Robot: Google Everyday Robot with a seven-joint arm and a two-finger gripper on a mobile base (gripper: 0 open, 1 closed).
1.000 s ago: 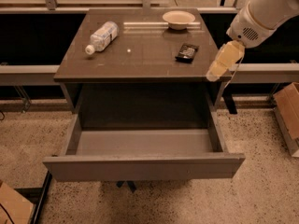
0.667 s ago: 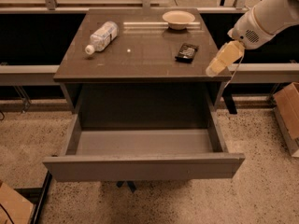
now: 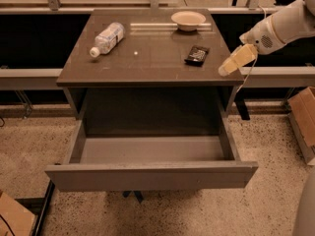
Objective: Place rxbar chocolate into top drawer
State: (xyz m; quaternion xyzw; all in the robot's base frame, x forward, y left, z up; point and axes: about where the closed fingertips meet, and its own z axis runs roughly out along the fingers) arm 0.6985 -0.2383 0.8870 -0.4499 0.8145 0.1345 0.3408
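Note:
The rxbar chocolate (image 3: 197, 54), a small black bar with pale print, lies flat on the dark table top (image 3: 147, 65), right of the middle. The top drawer (image 3: 152, 173) is pulled wide open below the table and nothing shows inside it. My gripper (image 3: 231, 65) hangs at the table's right front edge, on a white arm reaching in from the upper right. It is a little to the right of the bar and nearer the front, apart from it, holding nothing.
A clear plastic water bottle (image 3: 107, 38) lies on its side at the table's back left. A pale shallow bowl (image 3: 188, 19) stands at the back. A cardboard box (image 3: 304, 119) stands on the floor at the right, another at the bottom left (image 3: 12, 215).
The gripper and arm have drifted slightly down and across, staying at the table's right edge. The bar, bottle, bowl and drawer have not moved.

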